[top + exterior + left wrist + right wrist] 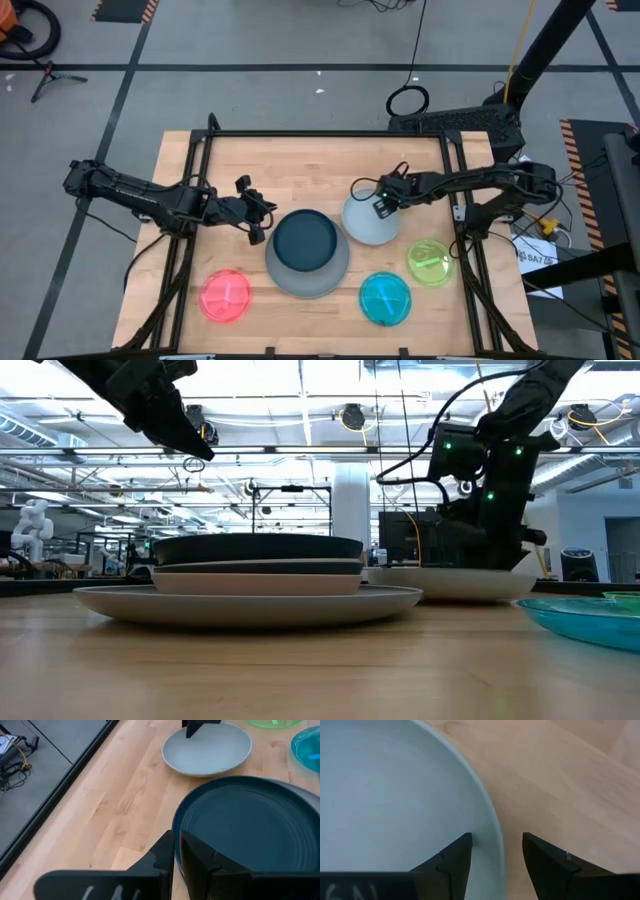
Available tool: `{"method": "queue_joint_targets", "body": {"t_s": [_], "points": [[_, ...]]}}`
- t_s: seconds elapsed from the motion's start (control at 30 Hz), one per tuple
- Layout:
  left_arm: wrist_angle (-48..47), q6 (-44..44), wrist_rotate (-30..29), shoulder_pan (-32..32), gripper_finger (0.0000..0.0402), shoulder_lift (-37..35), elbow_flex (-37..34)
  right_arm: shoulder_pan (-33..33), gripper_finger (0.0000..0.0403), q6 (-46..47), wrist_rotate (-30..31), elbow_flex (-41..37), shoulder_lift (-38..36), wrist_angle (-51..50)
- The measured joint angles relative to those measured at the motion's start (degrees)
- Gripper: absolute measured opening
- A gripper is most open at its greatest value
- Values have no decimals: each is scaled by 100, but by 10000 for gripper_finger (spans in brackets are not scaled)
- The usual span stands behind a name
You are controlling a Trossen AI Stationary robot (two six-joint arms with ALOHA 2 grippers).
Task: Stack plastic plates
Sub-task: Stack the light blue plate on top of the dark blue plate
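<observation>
One pale plate's (395,785) rim lies between right pincer (496,852) fingers.

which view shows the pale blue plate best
The high view: the whole pale blue plate shows, beside the grey-plate stack, with the right tool at its rim. The left wrist view shows most of it farther off. The low view gives only its edge. The right wrist view shows just a rim section between open fingers.

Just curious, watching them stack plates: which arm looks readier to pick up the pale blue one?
The right. Its gripper is open with its fingers either side of the pale blue plate's rim. The left gripper is shut, raised beside the stack.
</observation>
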Motion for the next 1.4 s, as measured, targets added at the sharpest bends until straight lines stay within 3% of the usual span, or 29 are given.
{"method": "queue_joint_targets", "body": {"t_s": [0.43, 0.97, 1.13, 1.4], "points": [[7, 87, 0, 0, 37, 0, 0, 0, 160, -2, 17, 4, 208, 445], [9, 103, 0, 0, 37, 1, 0, 0, 18, -75, 178, 15, 183, 546], [7, 103, 0, 0, 37, 1, 0, -90, 9, -218, 348, -9, -180, 454], [9, 111, 0, 0, 37, 2, 1, -393, 7, -621, 492, -18, -1478, 489]]}}
